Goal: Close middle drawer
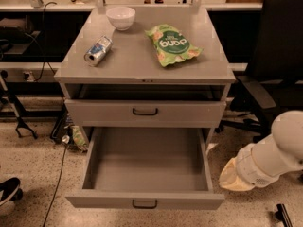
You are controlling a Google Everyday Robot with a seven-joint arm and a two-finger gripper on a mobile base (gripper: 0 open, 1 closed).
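**Middle drawer stands wide open, gripper waits off its right front corner**

You are looking down on a grey flat-topped metal cabinet (142, 63) on a speckled floor (33, 160). Its middle drawer (147, 167), grey with a flat front and a small black bar handle (144, 204), is drawn far out of the cabinet towards you, and its deep plain box is bare inside. Above it, the uppermost grey drawer (189, 113) sits a short way out of the cabinet face, with a dark gap showing between it and the cabinet top.

Your gripper (231, 178) is to the right of the cabinet, low and near the floor, at the cream-coloured end of the white robot arm (279, 148) that reaches in from the right edge. It lies just beside the right front corner of the middle drawer, outside the box and apart from the front panel and handle. You cannot tell from here whether the gripper is spread or pressed together.

On the cabinet top, a small white round bowl (120, 17) sits at the back left, a dented silver-and-blue drinks can (98, 50) lies on its side along the left edge, and a green crinkled snack bag (173, 44) lies flat right of centre. A black office chair (279, 56) stands to the cabinet's right, behind the arm.
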